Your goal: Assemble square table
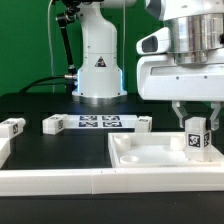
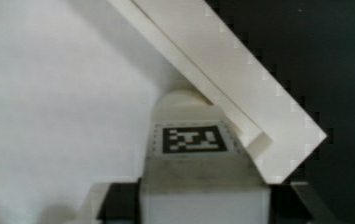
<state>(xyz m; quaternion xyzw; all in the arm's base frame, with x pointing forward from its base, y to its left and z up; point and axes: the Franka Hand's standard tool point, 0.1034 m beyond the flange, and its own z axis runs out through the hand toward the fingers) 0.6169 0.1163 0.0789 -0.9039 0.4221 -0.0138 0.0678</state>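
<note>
Gripping a table leg (image 1: 195, 142) over the square tabletop (image 1: 145, 156)

Exterior view: our pincer (image 1: 195, 124) clamps the upright table leg, the square tabletop just beneath it. Wrist view: we see the tagged table leg (image 2: 195, 150) between the jaws, tucked beside the raised rim (image 2: 209, 70).

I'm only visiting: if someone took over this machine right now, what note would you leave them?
Hand: shut on one leg, held upright at the slab's corner, on the exterior view's right.
Loose legs: three lie on the table behind the slab.
Done: none visibly fixed; whether the held leg is seated, cannot tell.
Left: fix this leg, then the other three.
</note>
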